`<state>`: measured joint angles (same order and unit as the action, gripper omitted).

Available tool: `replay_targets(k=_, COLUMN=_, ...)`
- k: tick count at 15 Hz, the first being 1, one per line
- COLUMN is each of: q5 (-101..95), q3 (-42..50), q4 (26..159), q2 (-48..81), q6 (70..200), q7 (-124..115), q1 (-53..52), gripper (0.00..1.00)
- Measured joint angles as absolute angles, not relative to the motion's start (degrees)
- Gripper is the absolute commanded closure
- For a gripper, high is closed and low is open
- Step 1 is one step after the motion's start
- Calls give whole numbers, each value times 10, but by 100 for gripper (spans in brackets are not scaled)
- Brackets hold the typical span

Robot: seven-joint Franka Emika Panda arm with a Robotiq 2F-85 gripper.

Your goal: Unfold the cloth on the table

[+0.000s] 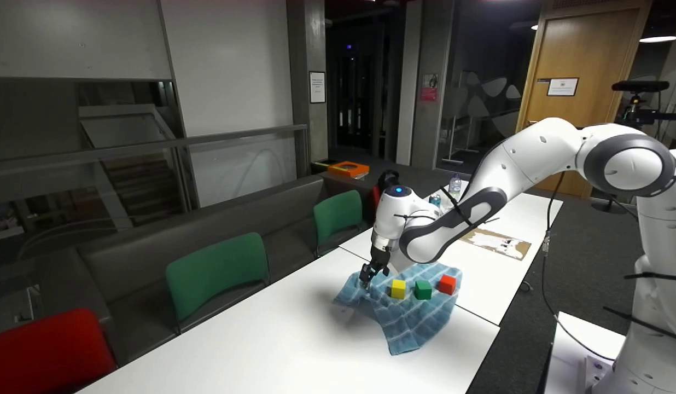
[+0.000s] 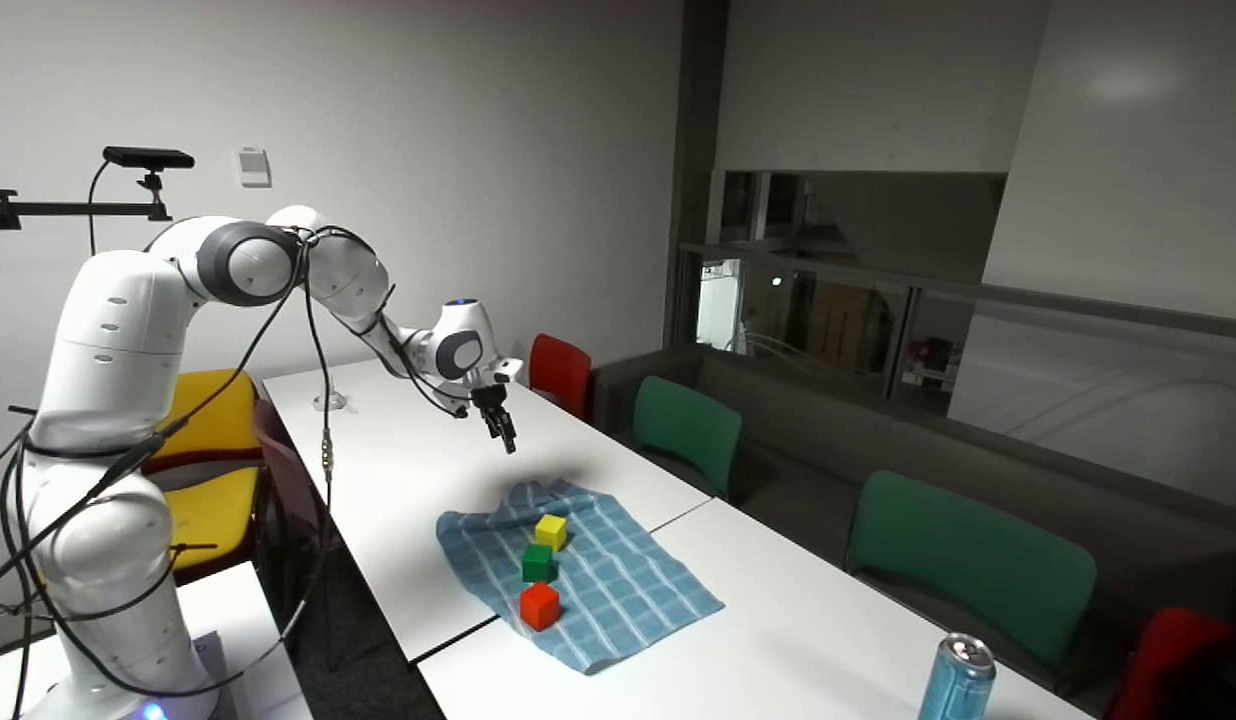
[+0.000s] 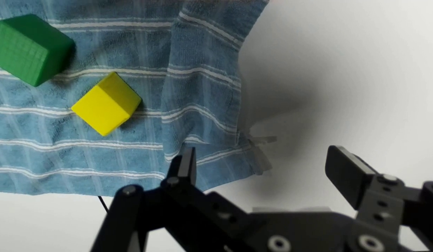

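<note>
White bench (image 1: 250, 339). Smooth, hard-looking top; too deep a descent would likely end in a jolt.

Teal-blue checked cloth (image 1: 412, 318). On the bench, mostly spread, rumpled. Loose, so a pull may slide the whole piece rather than turn out its fold.

Tool (image 3: 261, 161). Two black fingers, well parted, nothing clamped; hangs over the cloth's edge, apart from it. Closing at this height would probably catch only air.

Turned-over flap (image 3: 204, 84). Strip of the cloth, apparently doubled, on the tool's side; a corner of the under layer protrudes. A pinch through both layers would lift the edge and leave the fold in place.

Yellow cube (image 1: 398, 289). On the cloth, near the flap. A finger straying inward could topple it.

Green cube (image 1: 423, 290). On the cloth, middle of three. Sliding fabric could carry it into a neighbour.

Red cube (image 1: 447, 284). On the cloth, near its edge. Likeliest to tip off if the weave is jerked.

Seam (image 1: 480, 317). Joint in the bench, passing beneath the cloth. A dragged hem might snag there.
</note>
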<state>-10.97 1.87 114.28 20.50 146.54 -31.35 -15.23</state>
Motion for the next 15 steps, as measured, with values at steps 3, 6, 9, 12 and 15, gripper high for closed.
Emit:
replay_targets(k=3, q5=-133, q3=36, q4=1139, q2=211, q6=1450, q7=-389, q1=-167, gripper=0)
replay_targets(k=6, q5=-156, q3=40, q4=1118, q2=231, q6=1417, q7=-445, q1=-182, gripper=0)
replay_targets(k=9, q5=-160, q3=39, q4=1081, q2=262, q6=1375, q7=-466, q1=-197, gripper=0)
replay_targets(k=12, q5=-161, q3=38, q4=1039, q2=297, q6=1333, q7=-467, q1=-207, gripper=0)
replay_targets(k=15, q5=-173, q3=39, q4=1001, q2=330, q6=1289, q7=-467, q1=-210, gripper=0)
